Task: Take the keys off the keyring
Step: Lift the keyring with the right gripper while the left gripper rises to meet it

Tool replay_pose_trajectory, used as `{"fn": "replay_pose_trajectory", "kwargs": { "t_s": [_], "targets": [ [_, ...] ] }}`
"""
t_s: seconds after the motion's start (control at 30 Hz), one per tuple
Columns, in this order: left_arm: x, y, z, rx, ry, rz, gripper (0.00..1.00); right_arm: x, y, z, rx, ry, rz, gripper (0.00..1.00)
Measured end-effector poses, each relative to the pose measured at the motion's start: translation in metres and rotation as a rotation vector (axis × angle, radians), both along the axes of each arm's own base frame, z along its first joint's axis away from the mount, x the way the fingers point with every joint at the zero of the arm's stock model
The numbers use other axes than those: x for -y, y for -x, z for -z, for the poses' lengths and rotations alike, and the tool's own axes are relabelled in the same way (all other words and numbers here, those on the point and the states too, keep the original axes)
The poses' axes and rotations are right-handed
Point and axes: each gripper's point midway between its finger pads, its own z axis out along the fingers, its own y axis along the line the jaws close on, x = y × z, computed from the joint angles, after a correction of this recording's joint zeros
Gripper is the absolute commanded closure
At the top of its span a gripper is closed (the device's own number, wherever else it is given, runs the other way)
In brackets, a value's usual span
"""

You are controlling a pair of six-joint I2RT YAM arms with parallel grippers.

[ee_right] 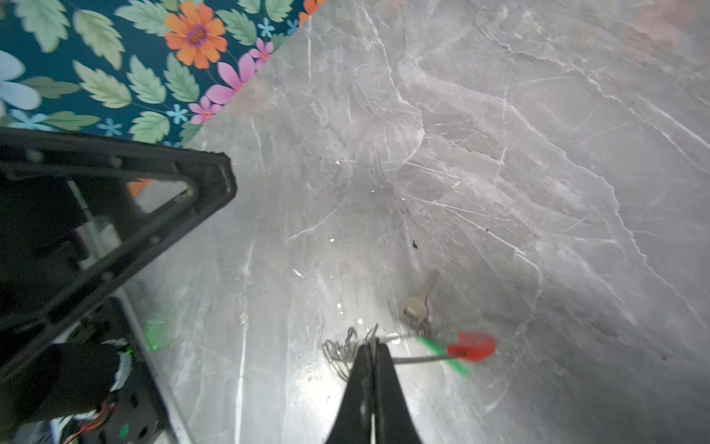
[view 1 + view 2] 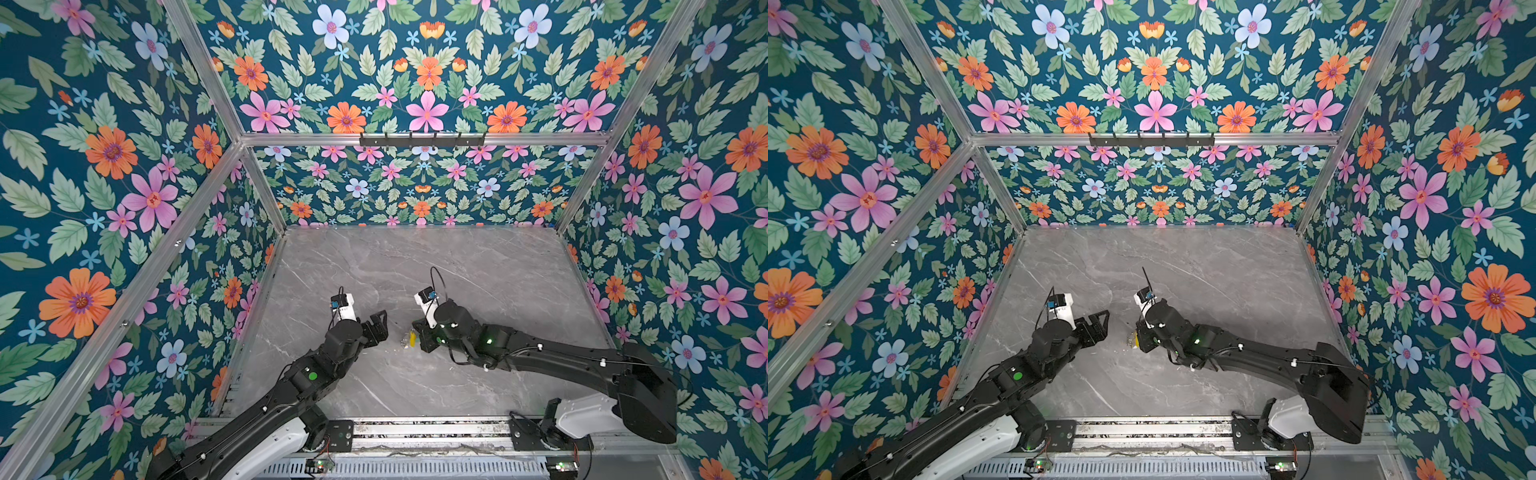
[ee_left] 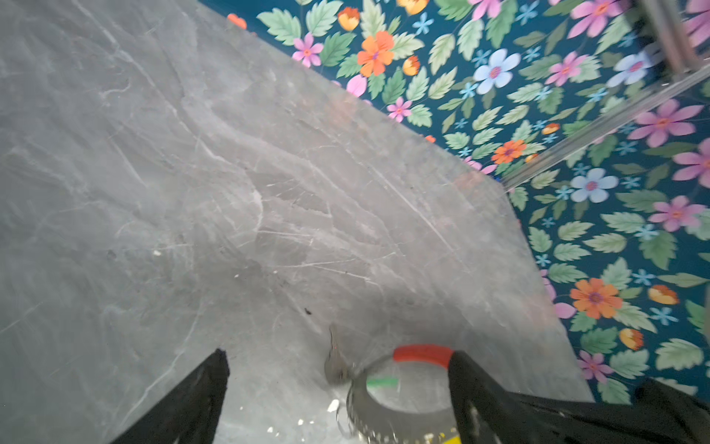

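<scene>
grey tabletop [image 2: 478, 270], and all the action sits in one cluster about midway between its left and right edges, nearer the front edge than the back.

left gripper [image 3: 338, 396]: jaws wide apart, nothing in them, facing the cluster from the left. the fingers are still short of the keyring. danger closer in, a nudge could knock the whole thing round.

right gripper [image 1: 372, 348]: jaws pressed together, with the keyring [image 1: 418, 359] wire coming out right at the tips. i read that as a pinch on the keyring, and a thin one. round wire between flat pads can swivel or slip out the moment the other arm pulls.

yellow tag [image 2: 412, 338] sits tight beside the right gripper in both top views, half hidden, so it's hard to reach without a bump between the arms.

green tag [image 1: 442, 353] is blurred, possibly swinging, so a close on it could miss or catch the wire instead.

metal key [image 1: 417, 307] lies just beside the keyring. can't tell if it hangs on it.

split rings [image 1: 342, 353] are bunched at the pinch. they could snag, and then a tug drags the keyring out of the grip, not a tag off it.
</scene>
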Motion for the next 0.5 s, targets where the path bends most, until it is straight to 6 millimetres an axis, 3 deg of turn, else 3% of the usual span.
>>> {"fn": "replay_pose_trajectory", "kwargs": {
  "t_s": [0.17, 0.5],
  "targets": [
    [0.015, 0.004, -0.031, 0.102, 0.071, 0.097, 0.16, 0.015, 0.016, -0.026, 0.013, -0.092, -0.116, 1.0],
    [0.081, 0.036, -0.083, 0.29, 0.166, 0.522, 0.51, 0.027, 0.058, -0.081, 0.069, -0.219, -0.331, 1.0]
  ]
}}
